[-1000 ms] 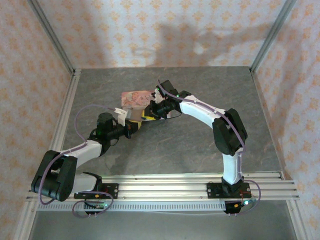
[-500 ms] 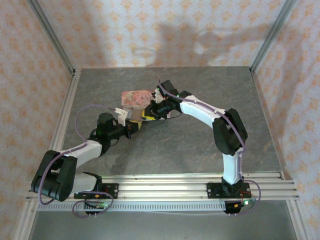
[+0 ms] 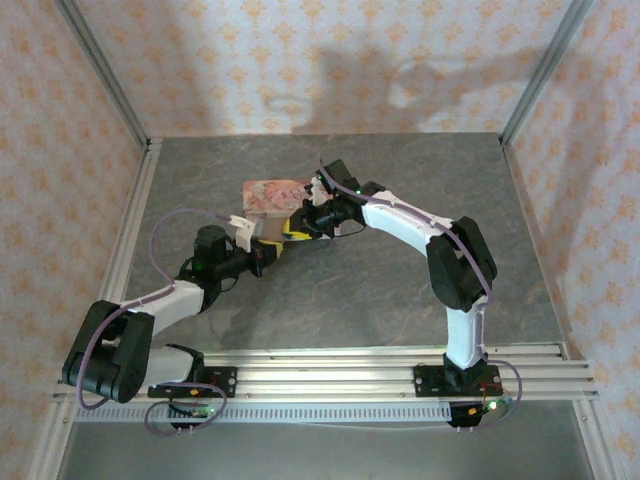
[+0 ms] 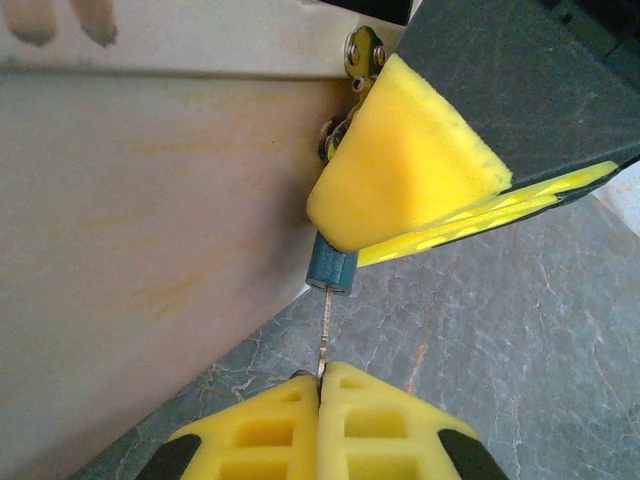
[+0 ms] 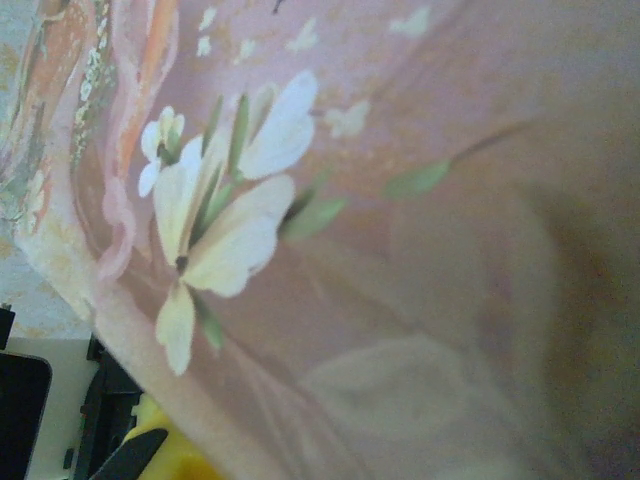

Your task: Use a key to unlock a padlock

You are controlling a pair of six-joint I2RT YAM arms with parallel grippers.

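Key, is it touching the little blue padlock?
Touching. The left wrist view shows the thin key running straight up from the shut left gripper into the bottom of the blue padlock, with no gap.

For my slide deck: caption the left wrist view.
Left pincer holds the key, tip meeting the blue padlock beside the box.

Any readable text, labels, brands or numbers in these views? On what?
None can be read.
The pink tin box carries a flower print with no lettering in the right wrist view. In the top view its picture is too small to tell.
The padlock and the key show no visible markings.
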